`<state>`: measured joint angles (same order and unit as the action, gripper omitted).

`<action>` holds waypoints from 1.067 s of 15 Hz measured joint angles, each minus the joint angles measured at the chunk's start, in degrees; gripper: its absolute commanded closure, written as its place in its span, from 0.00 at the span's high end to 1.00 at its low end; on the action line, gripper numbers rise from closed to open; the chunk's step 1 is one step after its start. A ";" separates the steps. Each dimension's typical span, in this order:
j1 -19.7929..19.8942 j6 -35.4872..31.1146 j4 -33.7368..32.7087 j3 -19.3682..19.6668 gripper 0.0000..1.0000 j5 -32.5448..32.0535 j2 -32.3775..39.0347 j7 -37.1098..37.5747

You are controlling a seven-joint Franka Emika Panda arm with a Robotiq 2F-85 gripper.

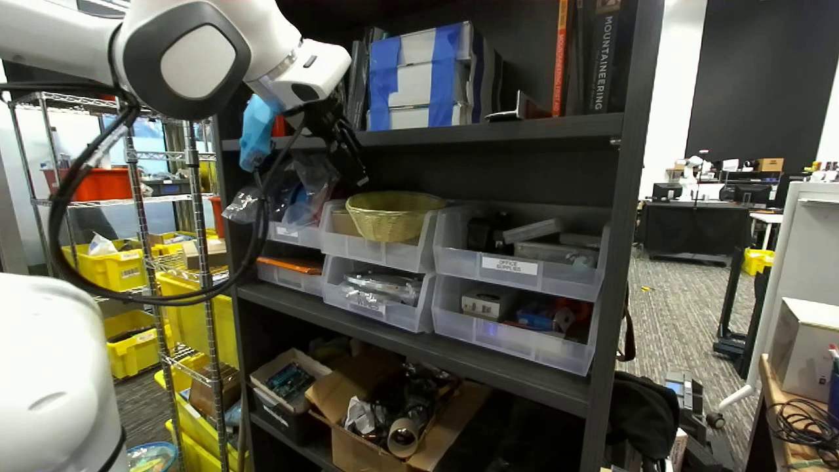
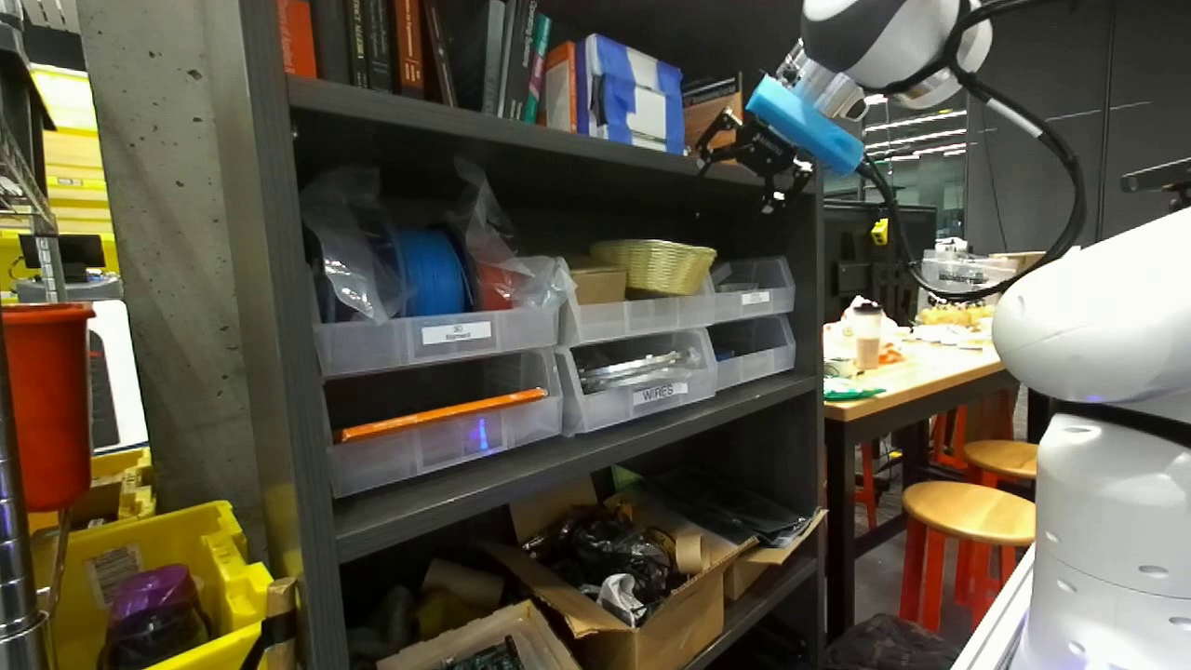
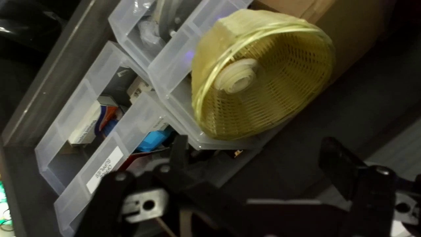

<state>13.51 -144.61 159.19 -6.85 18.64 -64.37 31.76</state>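
Basket (image 2: 656, 267) sits in clear bin (image 2: 642, 315); above it, we see end effector (image 3: 255, 146) released, jaws spread; cardboard box (image 2: 598, 285) beside basket.

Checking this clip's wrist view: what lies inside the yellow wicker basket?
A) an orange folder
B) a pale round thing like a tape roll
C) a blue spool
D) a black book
B: the wrist view looks into the open mouth of the wicker basket and shows a pale, round, roll-like thing against its woven inside.
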 measured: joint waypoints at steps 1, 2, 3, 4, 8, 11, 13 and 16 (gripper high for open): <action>0.97 3.50 -0.23 -0.31 1.00 -1.71 -1.66 0.40; 1.85 7.07 -0.38 -0.53 1.00 -3.15 -3.53 0.60; 2.58 10.81 -0.50 -0.60 1.00 -4.48 -5.53 0.74; 3.14 14.61 -0.47 -0.56 1.00 -5.53 -7.64 0.75; 1.93 31.96 -0.53 2.56 1.00 -5.87 -14.86 -1.04; 1.82 36.71 -0.75 5.16 1.00 -9.61 -18.26 -4.32; 3.00 36.60 -1.79 6.42 1.00 -13.21 -19.04 -7.18; 4.68 36.61 -6.03 10.23 1.00 -18.58 -18.18 -13.01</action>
<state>18.18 -108.00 153.16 3.37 0.06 -82.55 18.76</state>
